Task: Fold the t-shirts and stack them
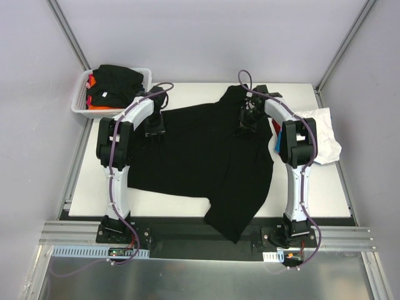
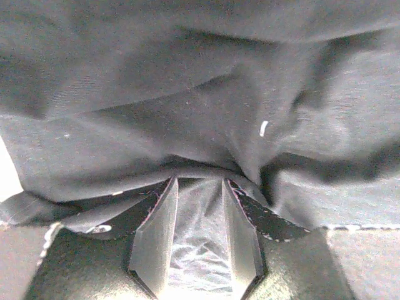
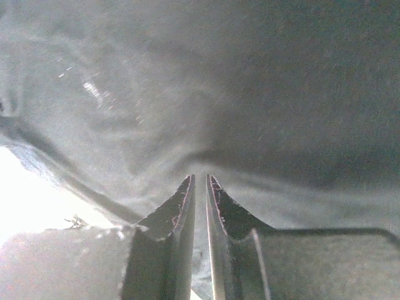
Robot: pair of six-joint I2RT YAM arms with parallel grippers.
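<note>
- While spread flat for folding, lies across the desk [image 1: 328,187]: big black t-shirt [image 1: 200,156].
- Left hand [image 2: 199,184] apart, cloth loose between, likely to let it settle.
- Right hand [image 3: 200,179] nearly together; can't tell if pinching cloth.

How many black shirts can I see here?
2. The spread black t-shirt lies across the table; the bundled black t-shirt sits on top in the basket, far left. More may be hidden underneath.
</note>
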